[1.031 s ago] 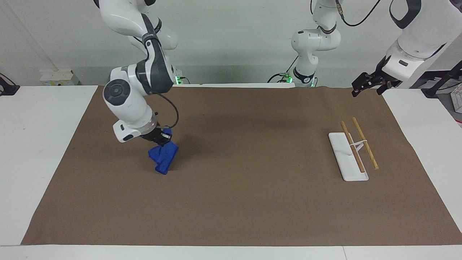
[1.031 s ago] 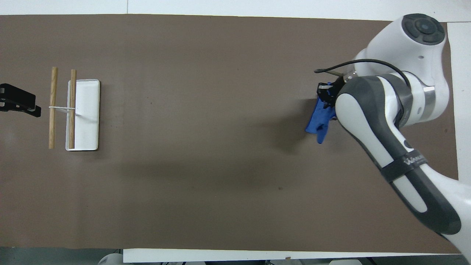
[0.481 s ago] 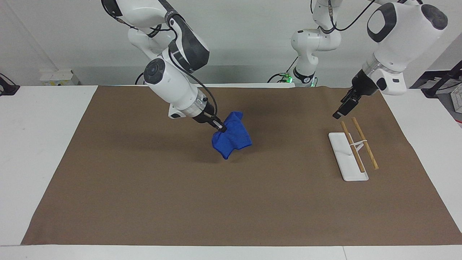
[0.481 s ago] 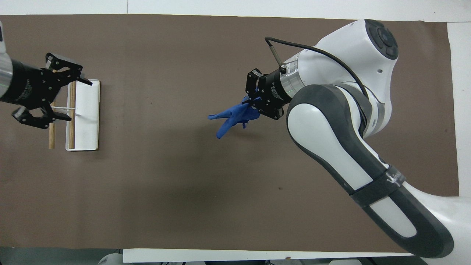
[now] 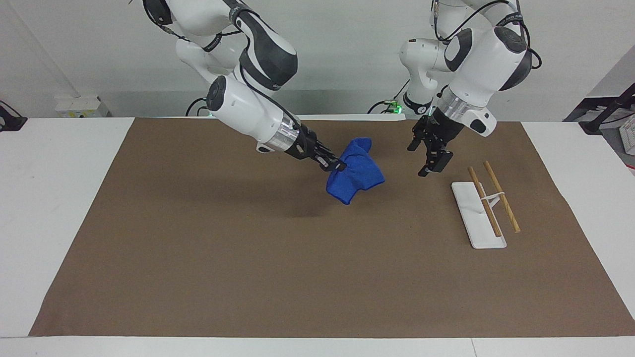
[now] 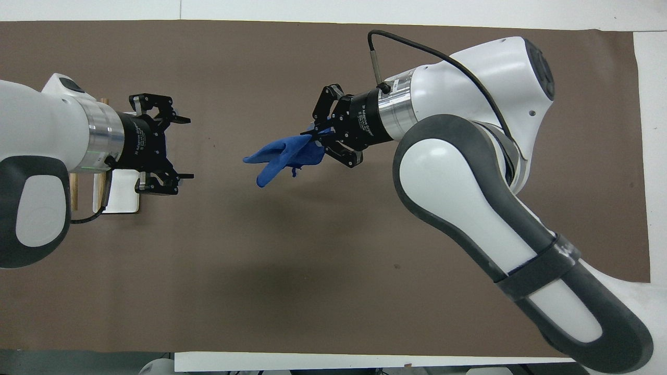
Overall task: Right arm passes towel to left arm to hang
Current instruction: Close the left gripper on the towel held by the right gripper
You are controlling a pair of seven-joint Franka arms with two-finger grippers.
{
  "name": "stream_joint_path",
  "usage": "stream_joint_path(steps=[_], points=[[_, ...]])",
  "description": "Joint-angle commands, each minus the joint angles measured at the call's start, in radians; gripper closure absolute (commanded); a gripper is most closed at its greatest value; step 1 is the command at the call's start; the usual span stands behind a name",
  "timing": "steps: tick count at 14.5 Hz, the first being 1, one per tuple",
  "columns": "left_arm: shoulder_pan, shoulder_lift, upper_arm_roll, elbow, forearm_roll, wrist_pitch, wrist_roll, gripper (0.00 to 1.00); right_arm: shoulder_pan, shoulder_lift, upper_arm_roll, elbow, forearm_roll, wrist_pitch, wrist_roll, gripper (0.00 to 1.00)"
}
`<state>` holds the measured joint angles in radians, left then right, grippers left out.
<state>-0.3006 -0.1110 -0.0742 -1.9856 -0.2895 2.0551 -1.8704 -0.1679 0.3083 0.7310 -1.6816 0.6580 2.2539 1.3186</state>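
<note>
We hold our white right arm (image 5: 243,111) out over the middle of the brown paper mat (image 5: 248,258), and our white left arm (image 5: 466,79) faces it above the mat near the white-based rack with two wooden rods (image 5: 488,206). This looks like the handover approach. Right gripper (image 5: 337,166) is pinched on the bright blue terry towel (image 5: 358,171), aloft and clear of the mat. Left gripper (image 6: 174,143) is spread wide, empty, just short of the cloth. Next it likely needs to close that gap and clamp the free end. The towel's long axis runs toward the left gripper, drooping.
</note>
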Motion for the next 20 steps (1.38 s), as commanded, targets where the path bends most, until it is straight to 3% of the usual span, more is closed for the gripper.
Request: stream_joint_path(steps=[1,8,10,12,17,19,20], points=[[-0.034,-0.036,0.007,-0.055,-0.014,0.034,-0.127,0.00,0.002,0.032,0.050,0.014,0.017,0.085,0.053,1.00],[-0.100,0.019,0.007,-0.078,-0.016,0.177,-0.173,0.01,0.021,0.049,0.071,0.016,0.014,0.144,0.090,1.00],[-0.098,0.033,0.007,-0.075,-0.016,0.189,-0.173,0.07,0.021,0.049,0.071,0.016,0.012,0.144,0.088,1.00],[-0.095,0.048,0.007,-0.068,-0.028,0.198,-0.173,0.24,0.021,0.049,0.071,0.016,0.011,0.142,0.088,1.00],[-0.097,0.068,0.007,-0.047,-0.037,0.227,-0.164,0.85,0.021,0.049,0.071,0.016,0.008,0.139,0.085,1.00],[-0.095,0.073,0.007,-0.030,-0.037,0.227,-0.159,0.99,0.021,0.048,0.070,0.016,0.006,0.136,0.085,1.00],[-0.095,0.077,0.007,-0.024,-0.037,0.226,-0.159,1.00,0.021,0.048,0.070,0.016,0.006,0.133,0.083,1.00]])
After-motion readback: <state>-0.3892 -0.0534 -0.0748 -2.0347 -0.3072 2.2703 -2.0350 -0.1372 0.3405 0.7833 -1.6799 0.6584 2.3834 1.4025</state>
